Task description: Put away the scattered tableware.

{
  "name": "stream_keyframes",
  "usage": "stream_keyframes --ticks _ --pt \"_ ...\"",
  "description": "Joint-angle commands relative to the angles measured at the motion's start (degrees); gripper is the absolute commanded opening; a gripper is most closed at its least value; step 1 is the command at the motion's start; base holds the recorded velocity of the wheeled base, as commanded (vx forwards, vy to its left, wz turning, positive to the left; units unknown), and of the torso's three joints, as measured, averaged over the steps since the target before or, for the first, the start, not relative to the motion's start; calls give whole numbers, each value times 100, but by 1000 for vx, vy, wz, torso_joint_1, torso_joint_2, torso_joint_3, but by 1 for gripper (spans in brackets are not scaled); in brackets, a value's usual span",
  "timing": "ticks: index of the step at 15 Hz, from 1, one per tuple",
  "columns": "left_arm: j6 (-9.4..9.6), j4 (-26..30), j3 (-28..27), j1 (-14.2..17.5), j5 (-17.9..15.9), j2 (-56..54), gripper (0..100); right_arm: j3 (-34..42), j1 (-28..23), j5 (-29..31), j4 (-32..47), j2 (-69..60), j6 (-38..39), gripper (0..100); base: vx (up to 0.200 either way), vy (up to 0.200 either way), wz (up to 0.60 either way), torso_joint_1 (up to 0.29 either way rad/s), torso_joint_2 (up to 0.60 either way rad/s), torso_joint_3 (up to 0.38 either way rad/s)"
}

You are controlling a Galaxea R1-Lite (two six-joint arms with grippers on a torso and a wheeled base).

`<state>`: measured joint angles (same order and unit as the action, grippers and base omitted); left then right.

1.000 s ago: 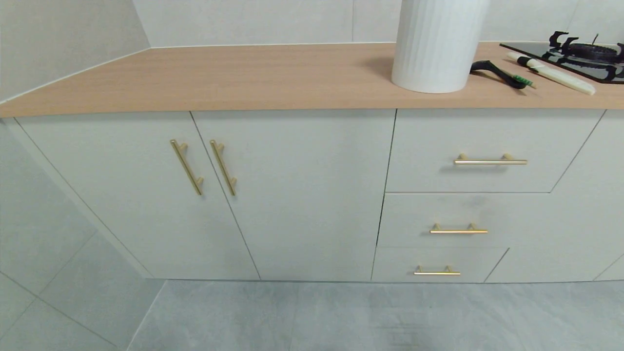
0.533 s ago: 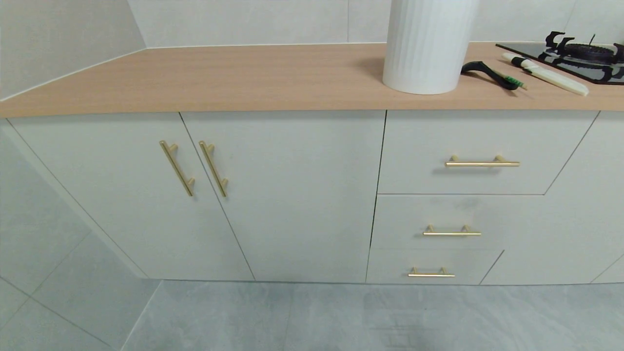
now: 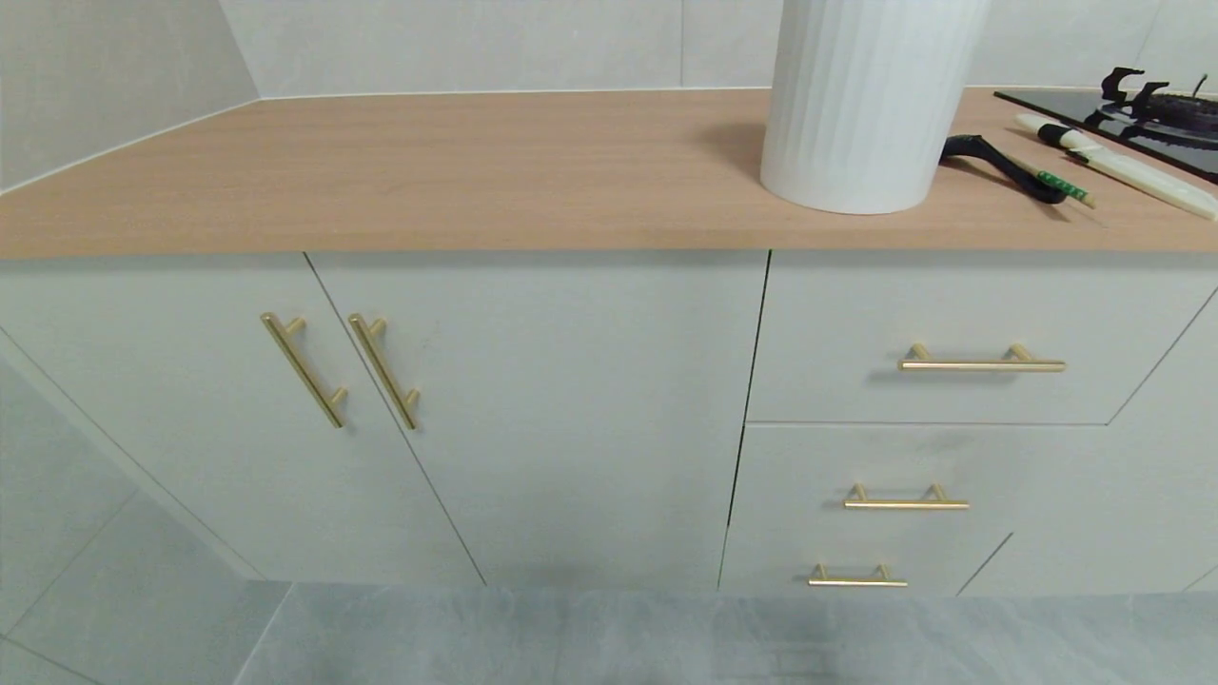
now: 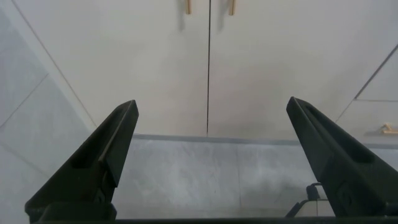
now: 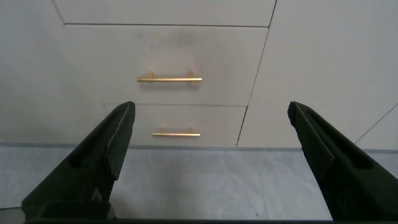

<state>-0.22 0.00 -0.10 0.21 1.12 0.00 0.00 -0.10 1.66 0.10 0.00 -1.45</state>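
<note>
Left gripper (image 4: 211, 103) and right gripper (image 5: 210, 104) hang wide open, empty, while the black-handled utensil (image 3: 1004, 168) and cream utensil (image 3: 1123, 169) (light, stiff, likely slippery lying flat; pinch across mid-handle) lie on the countertop (image 3: 428, 171) at three o'clock of the ribbed white container (image 3: 871, 105).

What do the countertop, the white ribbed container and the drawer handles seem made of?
Countertop: wood or wood-look laminate, matte, visible grain.
Container: perhaps ceramic or plastic, plain white, fluted wall.
Drawer handles: metal, brass-toned, satin sheen.
</note>
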Motion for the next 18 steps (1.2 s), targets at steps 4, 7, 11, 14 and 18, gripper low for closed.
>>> stream_keyframes --ticks 4,7,11,14,18 --pt "-4 0 1 6 2 9 100 0 1 -16 -1 18 -40 100 0 0 0 0 0 0" --pt "-4 0 1 6 2 9 100 -53 1 10 -10 18 -40 100 0 0 0 0 0 0" --pt "-4 0 1 6 2 9 100 -1362 229 -684 192 2039 110 100 0 0 0 0 0 0" --pt "-4 0 1 6 2 9 100 -1538 757 -1027 157 4421 22 100 0 0 0 0 0 0" --pt "-4 0 1 6 2 9 100 -2522 1205 -983 -186 6996 40 100 0 0 0 0 0 0"
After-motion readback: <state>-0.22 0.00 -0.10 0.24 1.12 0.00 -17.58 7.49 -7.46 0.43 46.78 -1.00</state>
